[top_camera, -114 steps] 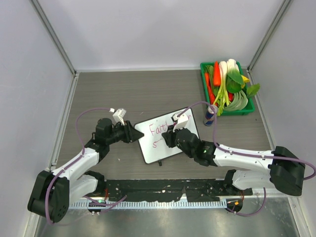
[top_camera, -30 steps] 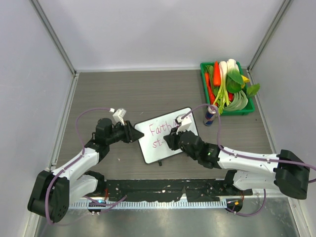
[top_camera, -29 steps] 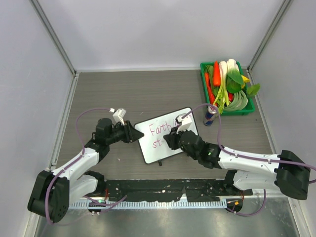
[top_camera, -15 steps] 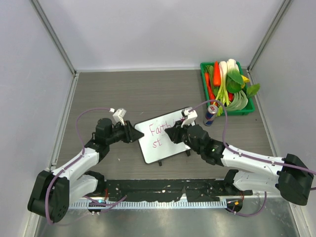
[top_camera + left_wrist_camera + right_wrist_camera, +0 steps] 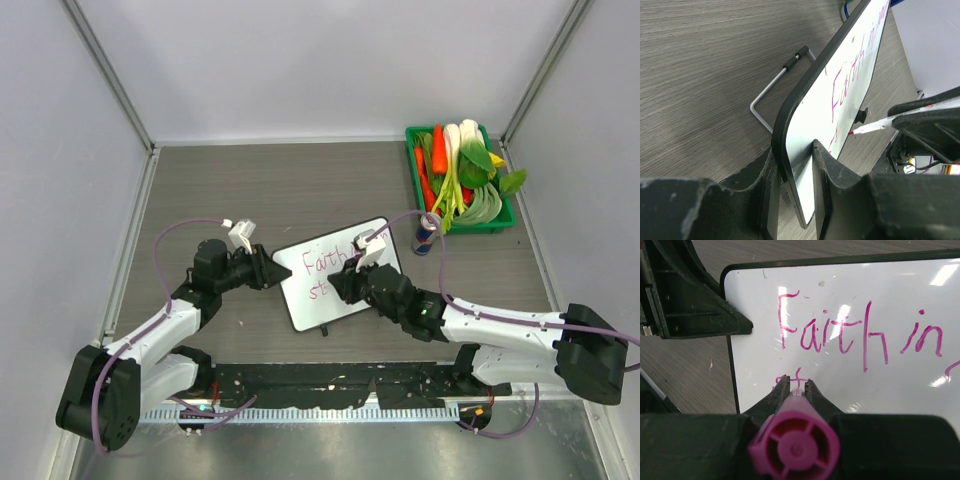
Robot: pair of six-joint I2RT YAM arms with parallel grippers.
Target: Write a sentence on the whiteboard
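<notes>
The whiteboard [image 5: 303,300] stands tilted at mid-table. My left gripper [image 5: 272,272] is shut on its left edge, with a finger on each face in the left wrist view [image 5: 795,155]. The sentence [image 5: 840,335] reads "Faith in" in pink on the top line. The letters "st" [image 5: 790,377] begin the second line. My right gripper [image 5: 340,283] is shut on a pink marker [image 5: 795,445]. The marker tip [image 5: 852,133] sits at the board by the "st", between my right fingertips [image 5: 796,384]. The board's right part is hidden under my right arm in the top view.
A green tray [image 5: 505,222] of vegetables sits at the back right, with a small can [image 5: 426,236] in front of it. A bent wire stand [image 5: 775,85] lies behind the board. Enclosure walls stand on the left, right and far sides.
The second line grew from "s" to "st". Half a second ago my right gripper was up and to the right, and it is now back at the second line. The left gripper has not moved.
</notes>
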